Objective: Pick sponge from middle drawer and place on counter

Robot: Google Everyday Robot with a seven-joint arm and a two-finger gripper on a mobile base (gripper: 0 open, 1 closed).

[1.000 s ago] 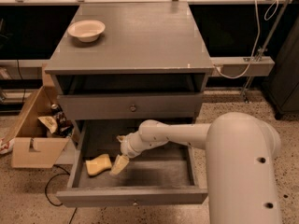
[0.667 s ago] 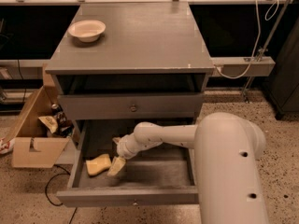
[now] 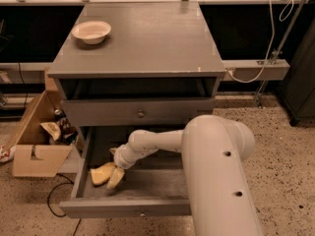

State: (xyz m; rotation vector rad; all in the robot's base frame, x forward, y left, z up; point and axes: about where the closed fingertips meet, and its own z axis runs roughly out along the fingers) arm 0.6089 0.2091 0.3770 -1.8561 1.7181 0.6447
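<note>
The pale-yellow sponge point(image 3: 100, 175) lies on the floor of the open middle drawer point(image 3: 152, 183), near its left wall. My gripper point(image 3: 117, 174) reaches down into the drawer from the right and sits right beside the sponge, at its right edge; it does not hold it yet. The white arm crosses the drawer from the lower right and hides the drawer's right part. The grey counter point(image 3: 142, 43) is above, broad and flat.
A cream round bowl point(image 3: 91, 31) stands at the counter's back left. A shut drawer front with a round knob point(image 3: 141, 114) is just above the open drawer. An open cardboard box point(image 3: 34, 141) with clutter stands on the floor at the left. A cable lies by the drawer's front left corner.
The arm has reached further left, bringing my gripper closer against the sponge's right side. The sponge has stayed in place.
</note>
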